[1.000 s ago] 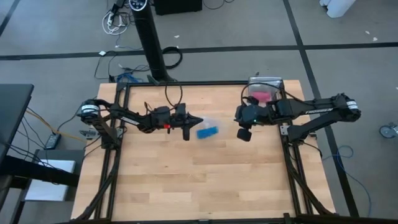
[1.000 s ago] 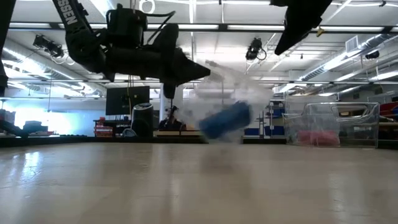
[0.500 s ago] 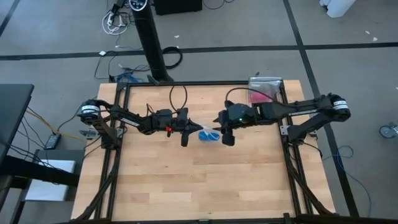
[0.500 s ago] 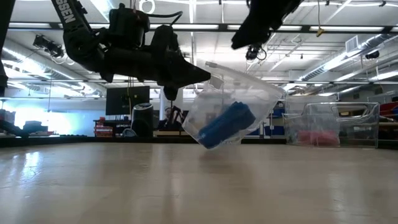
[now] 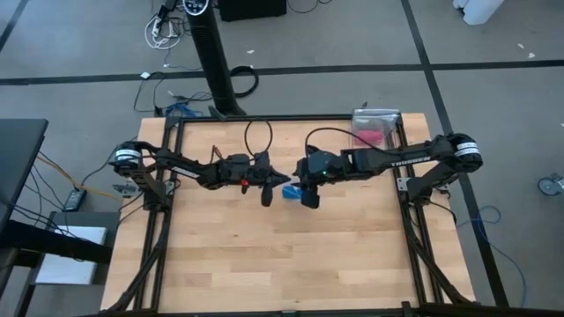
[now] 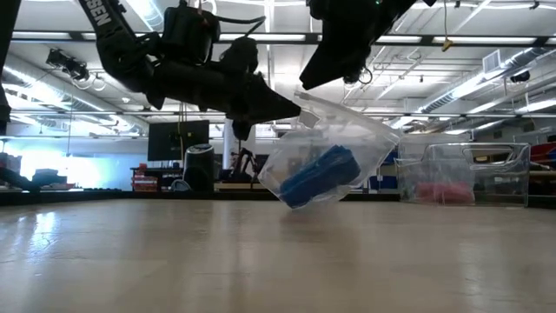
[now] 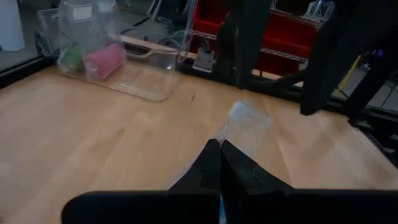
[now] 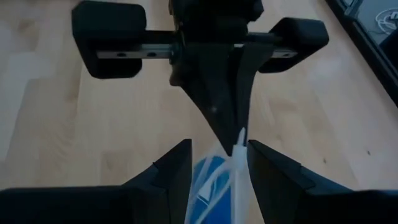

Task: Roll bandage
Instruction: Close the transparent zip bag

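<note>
A clear plastic bag (image 6: 328,156) with the bright blue bandage (image 6: 318,174) inside hangs above the middle of the wooden table (image 5: 264,255). My left gripper (image 5: 284,179) is shut on the bag's top and comes from the table's left. My right gripper (image 8: 217,163) is open and comes from the table's right. Its fingers stand on either side of the bag's upper part, facing the left gripper. I cannot tell whether they touch the plastic. The bandage also shows between them in the right wrist view (image 8: 208,180). My left gripper pinches the bag's upper edge (image 6: 306,111) between its two shut fingers. The fingers lie about level and come from the table's left. The bag hangs tilted below the fingertips, clear of the table, with the bandage resting in its lower part.
A clear container (image 5: 376,119) with a pink roll (image 7: 104,59) stands at the table's far right corner. Black frame rails run along the table's left and right edges. Bare wood lies on the near half of the table.
My right gripper has gone from beside the far-right container toward the table's left. It now stands at the bag, opposite my left gripper. The bag was swinging a second ago and now hangs still. My left gripper has kept its hold.
</note>
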Robot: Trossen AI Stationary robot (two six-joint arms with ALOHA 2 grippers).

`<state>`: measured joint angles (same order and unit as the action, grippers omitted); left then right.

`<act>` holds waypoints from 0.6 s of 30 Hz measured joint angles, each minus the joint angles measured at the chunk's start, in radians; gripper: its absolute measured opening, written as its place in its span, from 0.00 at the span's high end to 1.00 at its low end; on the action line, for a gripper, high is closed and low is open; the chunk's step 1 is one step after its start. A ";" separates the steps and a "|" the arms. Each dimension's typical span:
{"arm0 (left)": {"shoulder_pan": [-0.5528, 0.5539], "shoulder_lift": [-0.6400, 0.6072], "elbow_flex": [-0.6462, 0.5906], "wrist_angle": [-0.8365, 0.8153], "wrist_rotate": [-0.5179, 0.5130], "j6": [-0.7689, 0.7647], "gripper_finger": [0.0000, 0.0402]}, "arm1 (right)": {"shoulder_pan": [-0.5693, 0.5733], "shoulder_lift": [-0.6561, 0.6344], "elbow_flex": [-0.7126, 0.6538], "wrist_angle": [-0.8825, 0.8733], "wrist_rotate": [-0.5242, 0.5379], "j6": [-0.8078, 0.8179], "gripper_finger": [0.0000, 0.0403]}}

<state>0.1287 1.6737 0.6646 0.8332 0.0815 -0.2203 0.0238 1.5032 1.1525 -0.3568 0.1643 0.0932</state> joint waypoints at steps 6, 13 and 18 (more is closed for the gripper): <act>0.000 0.000 0.022 -0.003 0.000 0.008 1.00 | -0.001 0.000 0.000 -0.004 0.015 0.010 0.64; 0.000 0.000 0.027 0.000 0.019 0.012 1.00 | -0.001 0.000 0.000 -0.037 0.062 -0.008 0.75; 0.000 0.000 0.027 0.001 0.022 0.012 1.00 | -0.010 0.000 0.000 -0.049 0.063 -0.008 0.85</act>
<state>0.1287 1.6737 0.6918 0.8345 0.1036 -0.2081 0.0143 1.5032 1.1526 -0.4061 0.2272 0.0853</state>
